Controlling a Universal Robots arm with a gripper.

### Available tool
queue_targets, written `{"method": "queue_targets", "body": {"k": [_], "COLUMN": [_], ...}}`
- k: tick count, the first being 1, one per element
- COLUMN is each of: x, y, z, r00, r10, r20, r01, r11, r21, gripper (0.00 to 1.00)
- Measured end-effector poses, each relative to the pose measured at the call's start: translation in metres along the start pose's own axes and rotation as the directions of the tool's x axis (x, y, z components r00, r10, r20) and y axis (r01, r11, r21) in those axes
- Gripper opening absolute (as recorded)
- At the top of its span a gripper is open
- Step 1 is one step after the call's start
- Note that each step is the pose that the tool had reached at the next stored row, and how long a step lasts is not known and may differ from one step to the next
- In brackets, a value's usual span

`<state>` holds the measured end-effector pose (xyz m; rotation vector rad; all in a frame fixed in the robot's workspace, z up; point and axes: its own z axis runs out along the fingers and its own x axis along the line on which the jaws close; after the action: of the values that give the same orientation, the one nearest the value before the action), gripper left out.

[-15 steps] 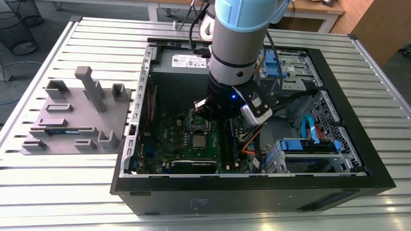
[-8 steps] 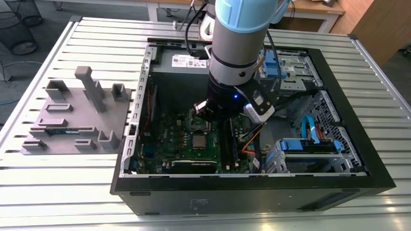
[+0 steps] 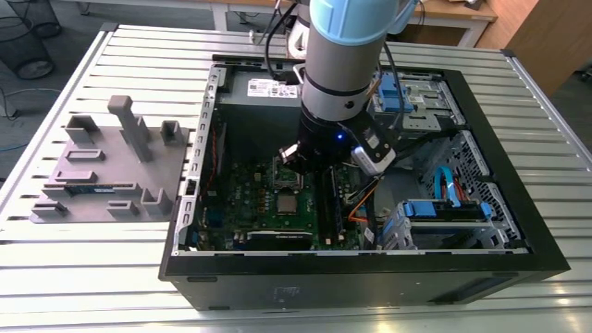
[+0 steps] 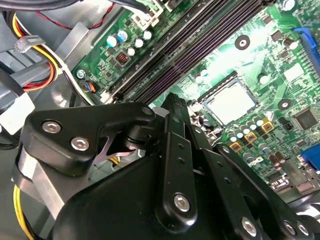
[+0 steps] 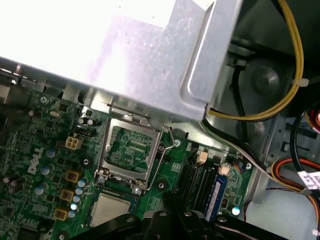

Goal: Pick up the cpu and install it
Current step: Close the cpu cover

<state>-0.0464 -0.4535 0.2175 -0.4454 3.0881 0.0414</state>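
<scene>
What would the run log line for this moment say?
cpu: flat on motherboard, next to socket frame | socket frame: open | arm: over motherboard

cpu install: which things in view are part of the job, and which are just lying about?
Job:
- cpu, lying in the socket
- open socket frame next to it
- pincer, off to the side of the cpu

Lying about:
- grey tray outside the case
- green memory stick on the tray
- blue drive brackets
- yellow cables
</scene>
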Motion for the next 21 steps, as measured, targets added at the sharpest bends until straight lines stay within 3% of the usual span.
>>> {"method": "queue_targets", "body": {"k": [9,21], "x": [-0.0031,-0.0061], "y": [0.0098,0.0131], "z": [0.0016,0.0049], "r00": [1.0,1.0], "r10": [0.0,0.0], "r20": [0.0008,0.0011], "r01": [0.0,0.0], "r11": [1.0,1.0], "r21": [-0.003,-0.0041], "gripper": [0.11,0.11]}}
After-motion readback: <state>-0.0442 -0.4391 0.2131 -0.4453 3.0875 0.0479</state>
